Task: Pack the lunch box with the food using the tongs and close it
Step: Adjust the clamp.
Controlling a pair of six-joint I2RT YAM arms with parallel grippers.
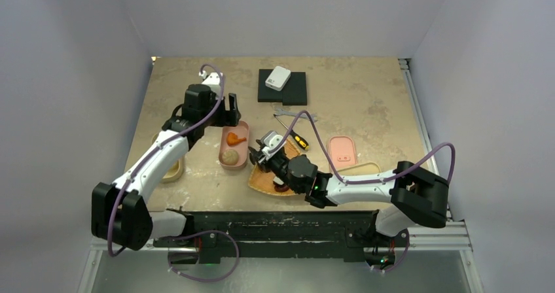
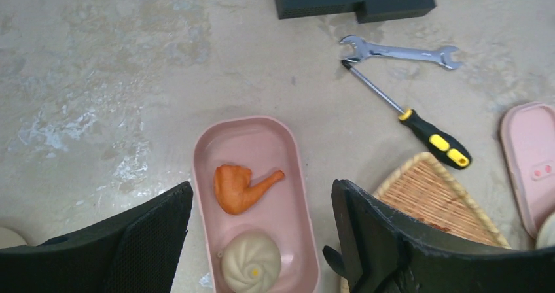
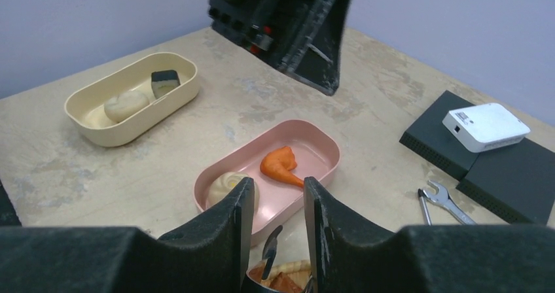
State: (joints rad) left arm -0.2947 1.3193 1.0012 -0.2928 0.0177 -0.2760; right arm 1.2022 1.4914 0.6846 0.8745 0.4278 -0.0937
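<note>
a beige, mottled tabletop (image 1: 366,103) fills the middle of the overhead view, with paler, scuffed patches. plain pale grey-lilac walls close it in on three sides: a back wall (image 1: 281,12), a left wall (image 1: 59,110) and a right wall (image 1: 497,77). an aluminium rail (image 1: 419,123) runs along the table's right edge and a black bar (image 1: 275,231) crosses its near edge, with a dull grey surface (image 1: 294,273) at the bottom of the view. the light is soft and even, with a small bright yellowish spot (image 1: 154,59) at the table's far left corner
</note>
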